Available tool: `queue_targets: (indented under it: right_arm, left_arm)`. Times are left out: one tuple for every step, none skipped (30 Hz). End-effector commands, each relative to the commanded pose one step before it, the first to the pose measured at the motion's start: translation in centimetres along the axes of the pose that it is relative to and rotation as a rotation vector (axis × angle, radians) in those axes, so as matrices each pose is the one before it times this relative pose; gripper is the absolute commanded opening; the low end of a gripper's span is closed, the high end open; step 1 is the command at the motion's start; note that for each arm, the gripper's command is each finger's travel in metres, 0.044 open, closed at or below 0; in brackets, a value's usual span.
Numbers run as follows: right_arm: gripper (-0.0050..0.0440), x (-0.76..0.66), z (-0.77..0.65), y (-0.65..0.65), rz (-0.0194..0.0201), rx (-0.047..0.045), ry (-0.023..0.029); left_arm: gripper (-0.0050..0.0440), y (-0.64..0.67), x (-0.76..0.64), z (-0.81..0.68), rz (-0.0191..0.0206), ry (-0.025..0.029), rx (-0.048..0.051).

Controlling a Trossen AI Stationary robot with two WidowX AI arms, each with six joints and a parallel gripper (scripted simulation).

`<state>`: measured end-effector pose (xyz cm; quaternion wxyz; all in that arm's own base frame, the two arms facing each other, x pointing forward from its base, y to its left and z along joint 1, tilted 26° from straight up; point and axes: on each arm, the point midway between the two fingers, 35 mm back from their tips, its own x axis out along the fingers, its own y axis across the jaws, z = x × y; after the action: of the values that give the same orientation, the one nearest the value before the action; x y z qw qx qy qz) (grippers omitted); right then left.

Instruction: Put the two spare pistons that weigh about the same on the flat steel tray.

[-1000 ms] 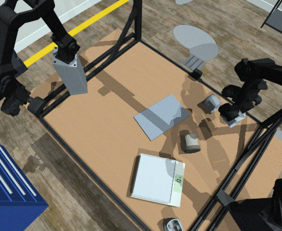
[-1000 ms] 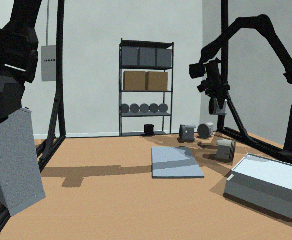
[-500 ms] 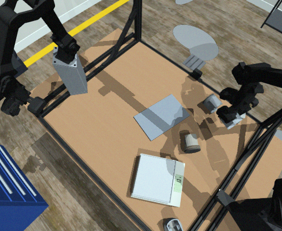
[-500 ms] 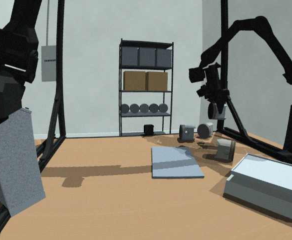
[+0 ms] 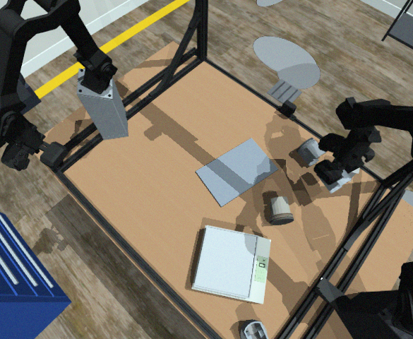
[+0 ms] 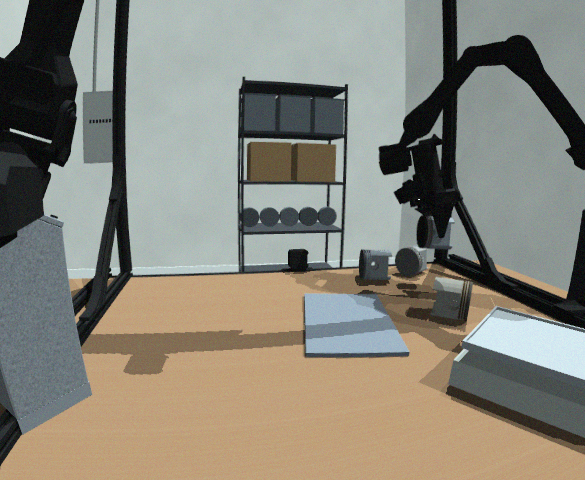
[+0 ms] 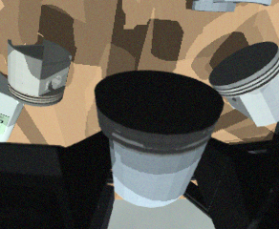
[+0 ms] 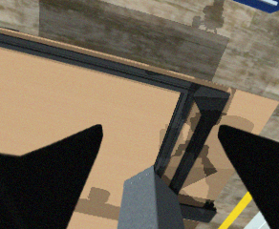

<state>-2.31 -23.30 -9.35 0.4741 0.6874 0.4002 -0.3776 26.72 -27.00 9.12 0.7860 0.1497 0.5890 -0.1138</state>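
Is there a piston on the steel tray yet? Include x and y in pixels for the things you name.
No, the tray (image 5: 231, 160) (image 6: 339, 312) bears only shadows; the nearest piston (image 5: 280, 210) (image 6: 450, 299) (image 7: 34, 78) lies beside it.

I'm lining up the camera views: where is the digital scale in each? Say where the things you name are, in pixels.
Top: the scale (image 5: 224, 260) (image 6: 545, 343) (image 7: 0, 104) is below centre.
Exterior: at the right edge, below mid-height.
Left wrist: at the left edge, partly cut off.
Right wrist: not in it.
Shared landmark: the tan bench (image 5: 126, 182) (image 6: 204, 413) (image 7: 84, 76) (image 8: 44, 100) shows in all four.
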Motion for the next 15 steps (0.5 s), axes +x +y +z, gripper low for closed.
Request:
queue_targets:
  right_arm:
    - [0.0440,0.012,-0.033,0.035,0.00228,-0.00095,0.00145]
    - [0.0440,0.000,0.000,0.000,0.00000,0.00000,0.00000]
    - [0.0440,0.000,0.000,0.000,0.00000,0.00000,0.00000]
    - [0.0440,0.000,0.000,0.000,0.00000,0.00000,0.00000]
    - [0.0440,0.000,0.000,0.000,0.00000,0.00000,0.00000]
    - [0.0440,0.000,0.000,0.000,0.00000,0.00000,0.00000]
    - [0.0440,0.000,0.000,0.000,0.00000,0.00000,0.00000]
    - [0.0440,0.000,0.000,0.000,0.00000,0.00000,0.00000]
    - [0.0440,0.000,0.000,0.000,0.00000,0.00000,0.00000]
    - [0.0440,0.000,0.000,0.000,0.00000,0.00000,0.00000]
    - [0.0440,0.000,0.000,0.000,0.00000,0.00000,0.00000]
    - [0.0440,0.000,0.000,0.000,0.00000,0.00000,0.00000]
    - [0.0440,0.000,0.000,0.000,0.00000,0.00000,0.00000]
    - [0.0440,0.000,0.000,0.000,0.00000,0.00000,0.00000]
    - [0.0440,0.000,0.000,0.000,0.00000,0.00000,0.00000]
  left_arm:
    - [0.0158,-0.011,0.959,-0.153,0.00408,0.01030,0.00546]
    - [0.0158,-0.012,0.165,0.018,0.00000,0.00000,0.00000]
    - [0.0158,-0.012,0.165,0.018,0.00000,0.00000,0.00000]
    - [0.0158,-0.012,0.165,0.018,0.00000,0.00000,0.00000]
    - [0.0158,-0.012,0.165,0.018,0.00000,0.00000,0.00000]
    - [0.0158,0.000,0.000,0.000,0.00000,0.00000,0.00000]
    - [0.0158,0.000,0.000,0.000,0.00000,0.00000,0.00000]
    - [0.0158,-0.012,0.165,0.018,0.00000,0.00000,0.00000]
    - [0.0158,-0.012,0.165,0.018,0.00000,0.00000,0.00000]
    - [0.0158,-0.012,0.165,0.018,0.00000,0.00000,0.00000]
    - [0.0158,-0.012,0.165,0.018,0.00000,0.00000,0.00000]
    - [0.0158,-0.012,0.165,0.018,0.00000,0.00000,0.00000]
    - [0.0158,-0.012,0.165,0.018,0.00000,0.00000,0.00000]
    - [0.0158,-0.012,0.165,0.018,0.00000,0.00000,0.00000]
    - [0.0158,-0.012,0.165,0.018,0.00000,0.00000,0.00000]
